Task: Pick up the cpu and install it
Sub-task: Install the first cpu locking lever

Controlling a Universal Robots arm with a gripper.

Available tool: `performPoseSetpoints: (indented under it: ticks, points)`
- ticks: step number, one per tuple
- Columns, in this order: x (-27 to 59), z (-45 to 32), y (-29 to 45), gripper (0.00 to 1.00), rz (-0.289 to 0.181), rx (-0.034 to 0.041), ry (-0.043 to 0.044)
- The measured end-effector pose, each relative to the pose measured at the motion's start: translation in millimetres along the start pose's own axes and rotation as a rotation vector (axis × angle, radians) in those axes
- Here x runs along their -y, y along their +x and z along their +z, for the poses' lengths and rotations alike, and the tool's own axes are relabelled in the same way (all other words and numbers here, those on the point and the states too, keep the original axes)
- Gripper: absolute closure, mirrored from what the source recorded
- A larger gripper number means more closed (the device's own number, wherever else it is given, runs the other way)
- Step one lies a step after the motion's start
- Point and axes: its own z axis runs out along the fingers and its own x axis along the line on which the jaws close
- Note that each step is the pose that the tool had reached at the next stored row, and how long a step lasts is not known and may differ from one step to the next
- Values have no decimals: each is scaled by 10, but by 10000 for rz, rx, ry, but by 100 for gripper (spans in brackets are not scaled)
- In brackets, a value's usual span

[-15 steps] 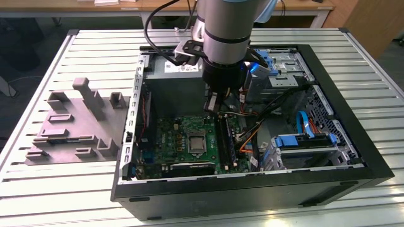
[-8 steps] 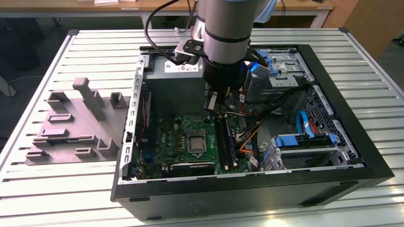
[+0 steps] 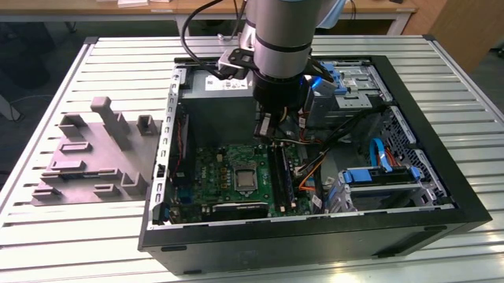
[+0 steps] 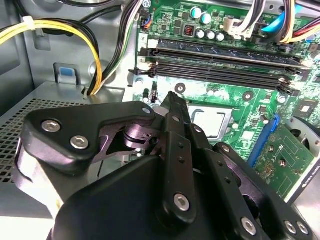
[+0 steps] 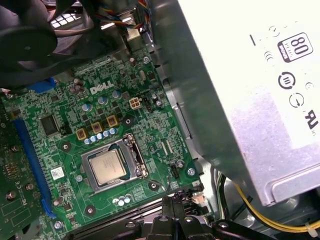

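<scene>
The flat, square, silvery chip [image 5: 108, 167] sits in its metal-framed socket [image 5: 114, 165] on the green board [image 5: 70, 150], below the closed, empty black gripper [image 4: 172, 100], which points down into the case [image 3: 441, 194].

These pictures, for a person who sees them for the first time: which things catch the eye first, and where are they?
The open computer case on the slatted table strikes first, with the robot arm reaching down into it over the green motherboard. In the first wrist view, the cpu lies in its metal-framed socket on the board, its pale top showing. A grey moulded tray lies beside the case at the exterior view's left.
</scene>
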Motion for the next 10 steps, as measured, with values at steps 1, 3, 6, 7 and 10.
performPoseSetpoints:
  ticks: [1,3,6,7,10]
  points:
    - [-2,2,-4,89,0,0,1]
    - [-5,5,-12,89,1,1,0]
    - [-10,11,-22,89,1,1,0]
    - [-12,13,-25,89,1,1,0]
    - [-20,22,-34,89,1,2,0]
